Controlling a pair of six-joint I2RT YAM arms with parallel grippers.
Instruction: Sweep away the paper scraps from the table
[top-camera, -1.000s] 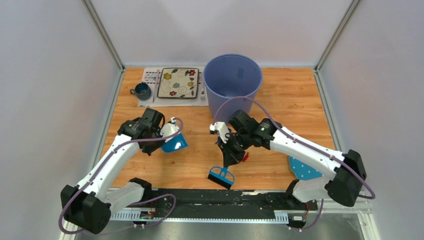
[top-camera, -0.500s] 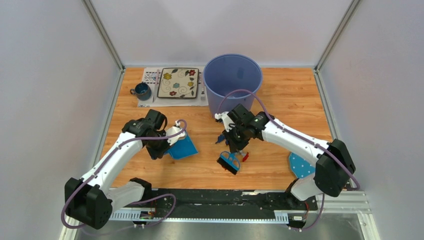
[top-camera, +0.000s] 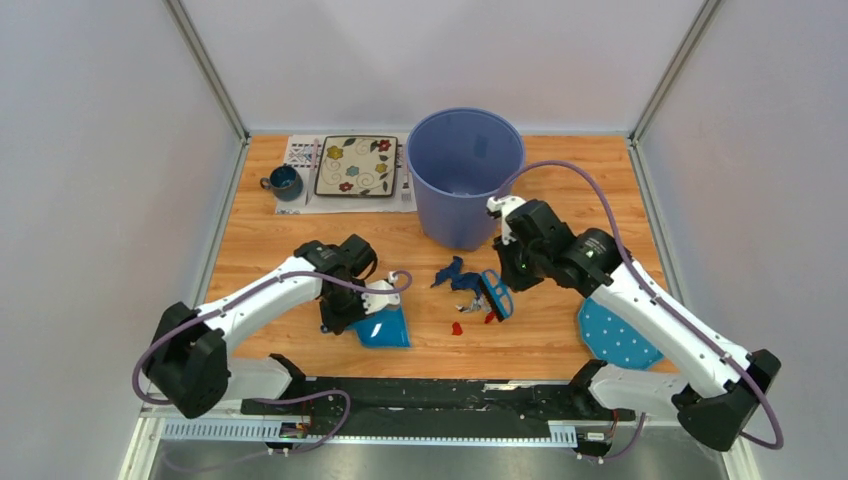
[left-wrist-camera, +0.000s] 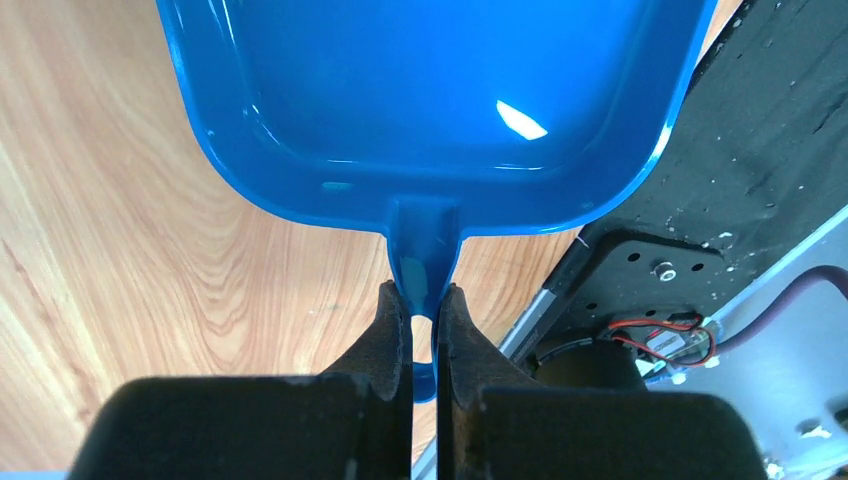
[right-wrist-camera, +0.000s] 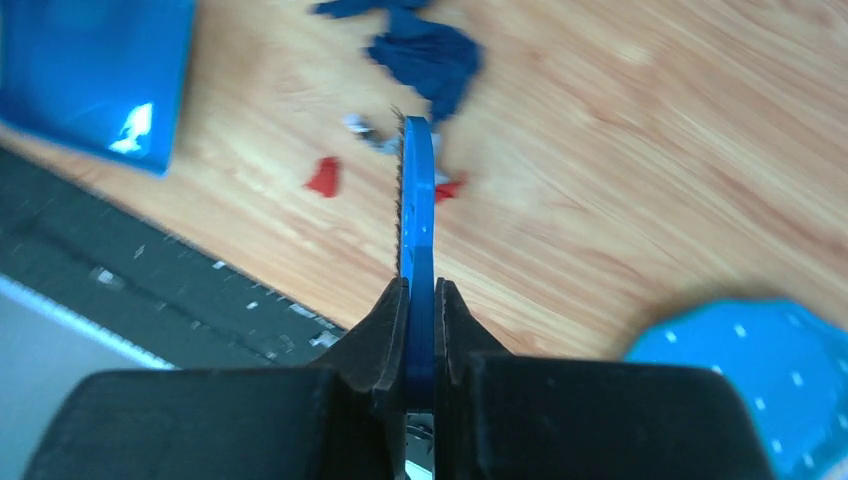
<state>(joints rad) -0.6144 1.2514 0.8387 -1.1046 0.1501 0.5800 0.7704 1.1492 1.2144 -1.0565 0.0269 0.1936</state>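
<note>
Paper scraps lie on the table (top-camera: 600, 190) near the front middle: dark blue bits (top-camera: 455, 276), a red bit (top-camera: 457, 327) and another red bit by the brush. In the right wrist view I see dark blue scraps (right-wrist-camera: 425, 55), a red scrap (right-wrist-camera: 323, 176) and a grey bit. My right gripper (top-camera: 512, 262) is shut on a blue hand brush (top-camera: 495, 293), whose head (right-wrist-camera: 416, 190) stands just right of the scraps. My left gripper (top-camera: 362, 300) is shut on the handle of a blue dustpan (top-camera: 385, 326), which lies flat left of the scraps; the pan (left-wrist-camera: 440, 90) holds nothing.
A large blue bucket (top-camera: 466, 175) stands behind the scraps. A patterned plate (top-camera: 357, 165) on a white placemat and a dark blue mug (top-camera: 285, 182) sit at the back left. A blue polka-dot cloth (top-camera: 615, 335) lies at the front right. The black base rail (top-camera: 420, 395) runs along the front edge.
My right gripper swung the brush from the scraps' front up and over to their right side. My left gripper carried the dustpan right and toward the front edge, laying it flat.
</note>
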